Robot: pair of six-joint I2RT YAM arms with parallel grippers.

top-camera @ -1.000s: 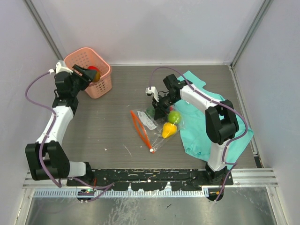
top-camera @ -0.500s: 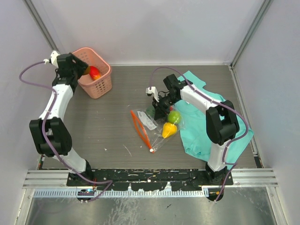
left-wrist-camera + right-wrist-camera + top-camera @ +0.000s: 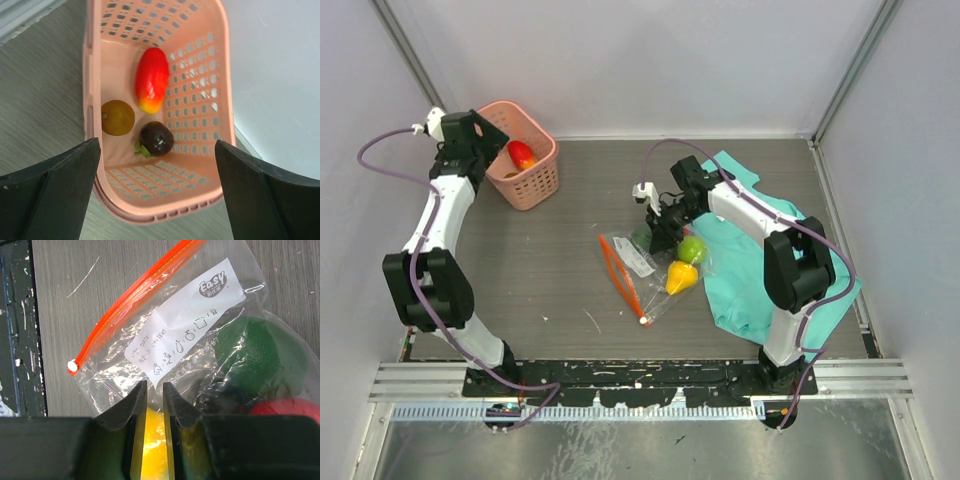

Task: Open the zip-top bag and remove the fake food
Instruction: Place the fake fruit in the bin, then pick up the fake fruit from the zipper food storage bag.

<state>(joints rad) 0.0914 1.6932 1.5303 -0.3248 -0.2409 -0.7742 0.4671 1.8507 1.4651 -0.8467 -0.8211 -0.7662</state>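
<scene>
The zip-top bag (image 3: 638,262) lies mid-table, its red-orange zip strip (image 3: 131,294) and white slider (image 3: 73,367) toward the near side. Green (image 3: 260,352), yellow (image 3: 152,440) and red (image 3: 287,412) fake food sit inside it. My right gripper (image 3: 154,386) is slightly open above the bag's clear film just below the white label (image 3: 190,325). My left gripper (image 3: 157,147) hangs open over the pink basket (image 3: 150,212), with nothing between its fingers. Three more fake food pieces lie in that basket: a red-yellow one (image 3: 151,79), a brownish one (image 3: 118,117) and a dark one (image 3: 156,138).
A teal cloth (image 3: 760,270) is spread at the right, partly under the right arm. The basket (image 3: 535,190) stands at the back left corner near the wall. White walls enclose the table on three sides.
The brownish fruit has left my left gripper and now lies in the basket. That gripper has opened wide and drawn back to the left. The right arm has barely moved.
</scene>
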